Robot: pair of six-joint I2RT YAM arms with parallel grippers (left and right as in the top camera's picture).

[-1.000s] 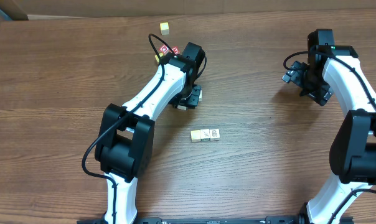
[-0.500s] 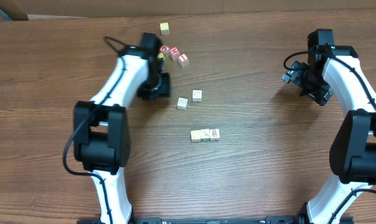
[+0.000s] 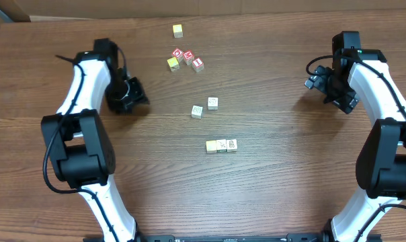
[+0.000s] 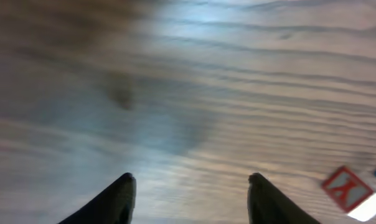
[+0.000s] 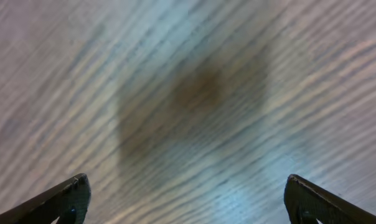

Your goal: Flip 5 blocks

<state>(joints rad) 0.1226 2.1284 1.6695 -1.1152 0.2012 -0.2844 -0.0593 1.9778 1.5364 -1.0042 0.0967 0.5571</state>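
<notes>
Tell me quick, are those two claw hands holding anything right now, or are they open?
Left gripper: open, fingers apart, holding nothing.
Right gripper: wide open, holding nothing.

Tabletop (image 3: 270,181): brown woodgrain. Blocks (image 3: 221,145): pale cream, small dark prints. Letter cubes (image 3: 189,57): red-white. Lone cube (image 3: 178,30): yellow top. Arms (image 3: 82,79): white, black joints.

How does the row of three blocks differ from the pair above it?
The row has three blocks, touching in a line; the pair has two, apart. The row runs level across the view; the pair sits on a slant. All are small cubes, mostly pale.
</notes>
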